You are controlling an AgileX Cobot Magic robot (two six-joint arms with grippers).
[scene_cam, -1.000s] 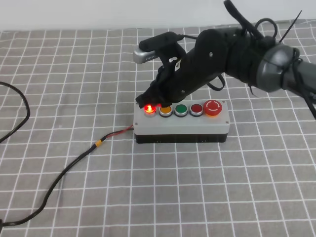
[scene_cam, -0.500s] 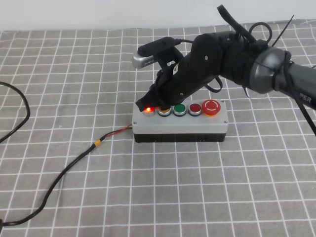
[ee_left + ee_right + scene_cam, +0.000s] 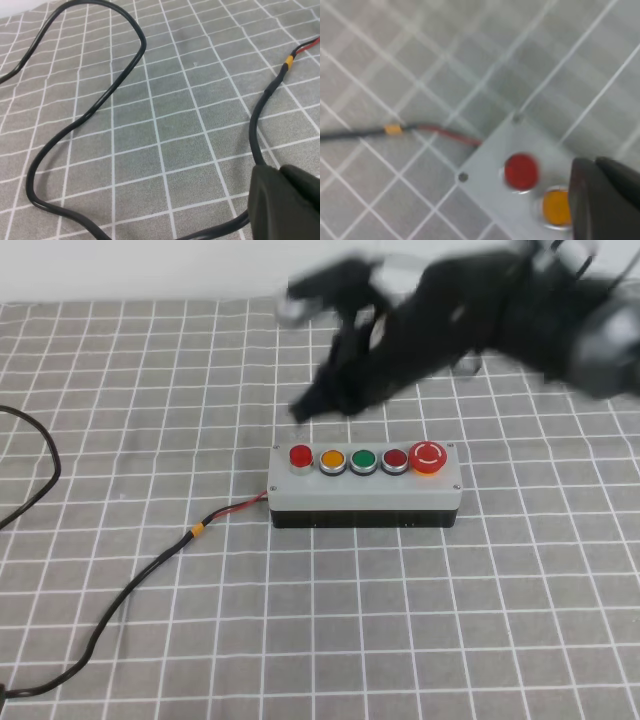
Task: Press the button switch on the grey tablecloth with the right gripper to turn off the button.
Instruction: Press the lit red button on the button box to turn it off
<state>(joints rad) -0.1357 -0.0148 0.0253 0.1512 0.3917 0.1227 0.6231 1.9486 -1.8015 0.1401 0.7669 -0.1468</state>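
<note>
The grey button switch [image 3: 366,492] lies on the grey tablecloth [image 3: 420,620] at mid-table, with five buttons in a row. The bright-red button [image 3: 300,456] is at the left end and is not lit. My right gripper [image 3: 303,410] hovers, blurred, above and behind that button, clear of the box. In the right wrist view the red button [image 3: 521,171] sits left of the gripper [image 3: 596,163], whose jaws are together and empty. My left gripper [image 3: 280,171] is shut and empty, low over the cloth beside the black cable [image 3: 257,135].
The black cable [image 3: 120,595] with a red wire [image 3: 240,508] runs from the box's left end toward the front left. A second cable loop [image 3: 40,465] lies at the left edge. Orange [image 3: 332,459], green [image 3: 363,459], dark red [image 3: 395,459] and mushroom [image 3: 430,456] buttons follow rightward.
My right gripper has lifted off the red button, up and back. The button glowed earlier and is now dark. The box shifted slightly.
</note>
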